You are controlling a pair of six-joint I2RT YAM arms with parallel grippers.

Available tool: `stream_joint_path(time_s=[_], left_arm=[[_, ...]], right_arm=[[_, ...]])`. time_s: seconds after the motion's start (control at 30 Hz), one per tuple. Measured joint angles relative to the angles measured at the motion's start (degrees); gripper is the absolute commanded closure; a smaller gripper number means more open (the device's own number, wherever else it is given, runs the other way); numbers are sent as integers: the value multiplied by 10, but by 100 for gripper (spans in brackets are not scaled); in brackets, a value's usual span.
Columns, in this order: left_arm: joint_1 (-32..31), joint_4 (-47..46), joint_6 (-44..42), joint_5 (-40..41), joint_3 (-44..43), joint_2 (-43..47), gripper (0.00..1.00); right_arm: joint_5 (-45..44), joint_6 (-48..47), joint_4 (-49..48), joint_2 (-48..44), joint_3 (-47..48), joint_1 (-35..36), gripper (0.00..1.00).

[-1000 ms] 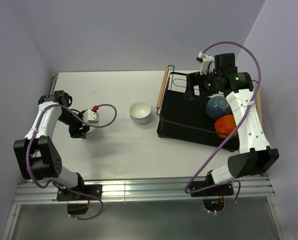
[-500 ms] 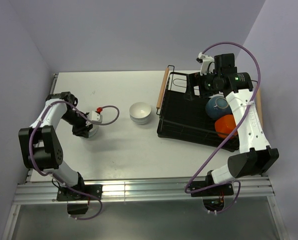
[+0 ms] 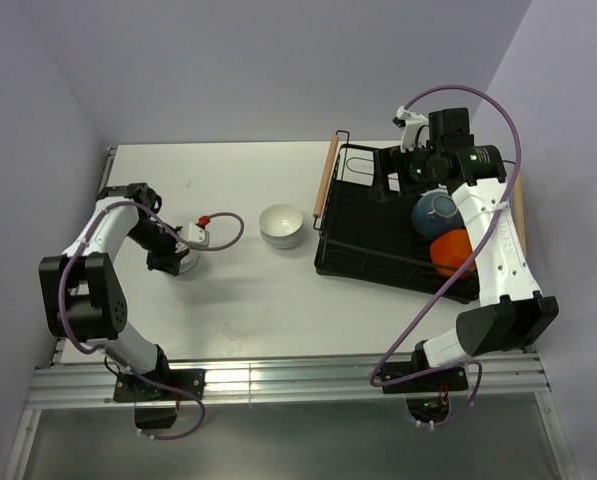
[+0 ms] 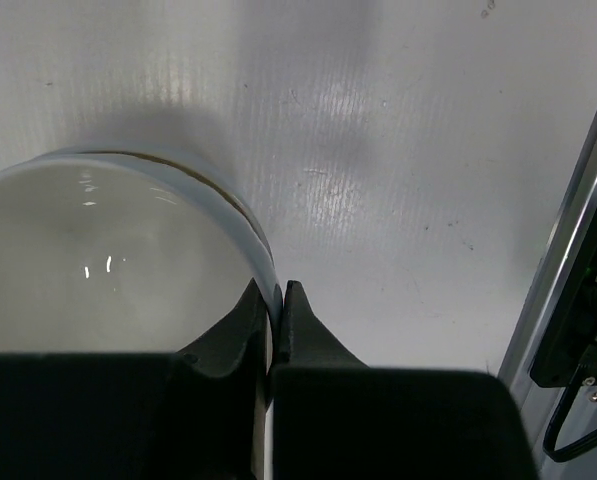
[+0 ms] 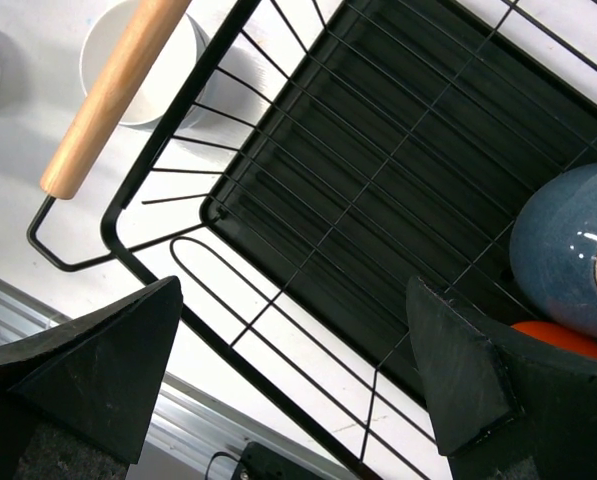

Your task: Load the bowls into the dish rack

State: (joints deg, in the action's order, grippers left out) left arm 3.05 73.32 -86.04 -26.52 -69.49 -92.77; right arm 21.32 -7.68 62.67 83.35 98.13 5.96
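My left gripper is shut on the rim of a glossy white bowl at the table's left side. One finger sits inside the bowl and one outside, and the arm hides most of the bowl from above. Another white bowl stands mid-table, just left of the dish rack. It also shows behind the rack's wooden handle. The dark blue bowl and the orange bowl lie in the rack's right part. My right gripper hangs open and empty over the rack's far left corner.
A metal rail runs along the table's left edge, close to the held bowl. The left arm's cable with a red connector loops toward the middle bowl. Purple walls close in the back and both sides. The rack's left half holds nothing.
My left gripper has closed onto the white bowl's rim, and its wrist has shifted slightly right. The right arm has not moved.
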Motion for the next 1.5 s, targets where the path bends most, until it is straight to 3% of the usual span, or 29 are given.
stream_joint_path(time_s=[0.4, 0.6, 0.73, 0.93, 1.1, 1.23, 1.5], left_arm=[[-29, 12, 54, -2, -118, 98, 100], [-129, -42, 95, -15, -171, 190, 100], [-228, -92, 130, -16, -197, 229, 100], [-368, -189, 172, 16, -225, 220, 100], [-474, -250, 164, 55, -225, 181, 100], [-507, -296, 162, 66, -225, 138, 100], [-556, -365, 167, 73, -231, 68, 100]], right_arm=[[20, 56, -36, -38, 0, 0, 0], [22, 110, -74, -58, 0, -2, 2], [39, 129, -89, -63, 7, -9, 0], [126, 142, -91, -65, 26, -54, 0], [256, 197, -118, -81, 6, -140, 0], [316, 233, -144, -105, -26, -175, 0], [348, 254, -167, -184, -66, -169, 0]])
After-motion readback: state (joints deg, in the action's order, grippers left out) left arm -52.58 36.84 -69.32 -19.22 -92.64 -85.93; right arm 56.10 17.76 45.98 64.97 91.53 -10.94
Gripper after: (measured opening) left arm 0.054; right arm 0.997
